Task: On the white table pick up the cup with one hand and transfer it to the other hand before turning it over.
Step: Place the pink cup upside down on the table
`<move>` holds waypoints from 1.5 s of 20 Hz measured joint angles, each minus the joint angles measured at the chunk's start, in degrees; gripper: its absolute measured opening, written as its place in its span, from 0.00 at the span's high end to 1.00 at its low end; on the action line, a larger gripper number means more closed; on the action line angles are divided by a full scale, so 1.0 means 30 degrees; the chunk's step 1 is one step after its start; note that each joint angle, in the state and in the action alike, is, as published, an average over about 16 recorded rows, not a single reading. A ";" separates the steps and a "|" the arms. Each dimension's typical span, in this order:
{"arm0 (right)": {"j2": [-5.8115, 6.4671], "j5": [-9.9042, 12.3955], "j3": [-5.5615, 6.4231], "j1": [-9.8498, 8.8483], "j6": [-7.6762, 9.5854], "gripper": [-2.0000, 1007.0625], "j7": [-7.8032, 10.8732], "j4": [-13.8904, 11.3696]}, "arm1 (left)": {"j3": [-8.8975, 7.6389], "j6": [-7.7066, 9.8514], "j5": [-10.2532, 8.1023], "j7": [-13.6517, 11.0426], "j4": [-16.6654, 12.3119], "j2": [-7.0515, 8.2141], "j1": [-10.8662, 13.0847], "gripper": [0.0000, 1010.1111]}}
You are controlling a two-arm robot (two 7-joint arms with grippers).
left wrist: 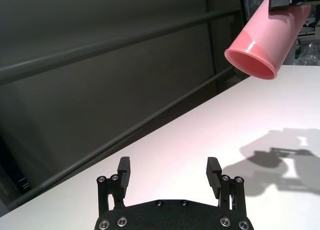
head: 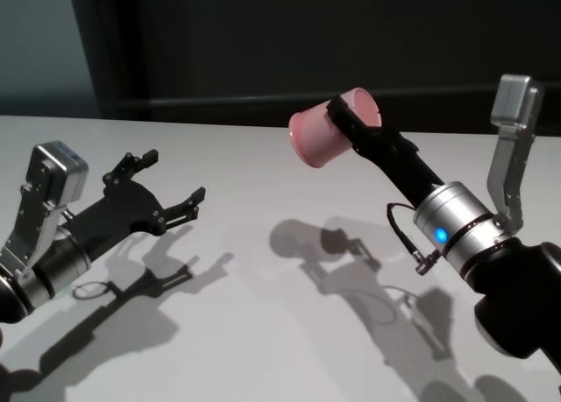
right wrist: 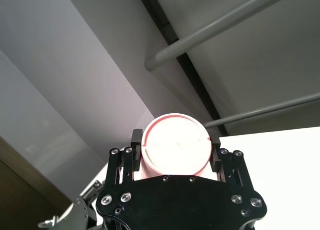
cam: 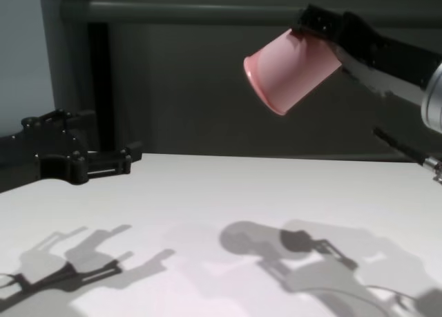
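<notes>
The pink cup (head: 326, 136) is held in the air above the white table (head: 263, 332), tilted, with its mouth pointing towards my left side and slightly down. My right gripper (head: 352, 115) is shut on the cup near its base; the base faces the right wrist camera (right wrist: 175, 152). The cup also shows in the chest view (cam: 290, 68) and in the left wrist view (left wrist: 267, 37). My left gripper (head: 173, 176) is open and empty, low over the table's left part, well apart from the cup. Its fingertips (left wrist: 124, 166) are spread wide.
A dark wall with horizontal rails (left wrist: 125, 39) stands behind the table's far edge (head: 219, 122). Shadows of both arms lie on the tabletop (cam: 276, 248). Nothing else stands on the table.
</notes>
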 joint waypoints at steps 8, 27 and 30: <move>0.0743 -0.2728 -0.1347 0.0884 0.2508 0.27 -0.1674 -0.0141 | 0.0000 0.0006 -0.0007 0.0000 -0.0001 0.0000 -0.0001 0.01; 0.0233 -0.5705 -0.3705 0.3104 0.6847 0.27 -0.1508 0.2262 | 0.0000 0.0007 -0.0008 -0.0001 -0.0001 0.0000 -0.0001 0.01; 0.0059 -0.5848 -0.3831 0.3274 0.7291 0.27 -0.1374 0.2560 | -0.0001 0.0007 -0.0008 -0.0001 -0.0001 0.0000 -0.0001 0.01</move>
